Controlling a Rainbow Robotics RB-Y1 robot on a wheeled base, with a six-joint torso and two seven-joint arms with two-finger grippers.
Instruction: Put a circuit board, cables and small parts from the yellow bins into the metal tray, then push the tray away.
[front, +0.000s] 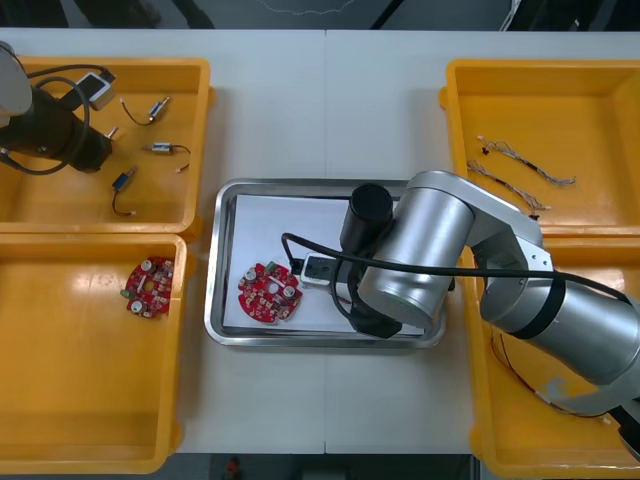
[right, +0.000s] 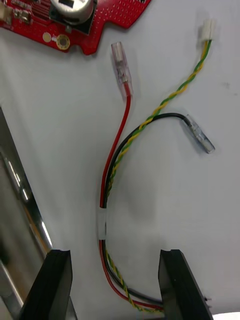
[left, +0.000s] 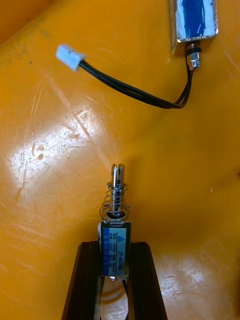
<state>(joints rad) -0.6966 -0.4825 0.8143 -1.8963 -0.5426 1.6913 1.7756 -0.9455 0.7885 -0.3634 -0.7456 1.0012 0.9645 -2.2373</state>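
In the left wrist view my left gripper (left: 114, 250) is shut on a small metal part (left: 115, 237) with a blue label and a spring, over the floor of the far left yellow bin (front: 190, 120). My left arm (front: 45, 130) reaches into that bin. My right gripper (right: 117, 260) stands open over the white inside of the metal tray (front: 225, 335). A red, black and yellow-green cable (right: 117, 165) lies on the tray floor between its fingers. A round red circuit board (front: 270, 292) lies in the tray just beyond the cable. My right arm (front: 430, 250) hides the tray's right half.
More small metal parts (front: 160, 148) lie in the far left bin, one with a black lead (left: 135, 90) close ahead of my left fingers. A second circuit board (front: 150, 287) is in the near left bin. Thin cables (front: 510, 165) lie in the far right bin.
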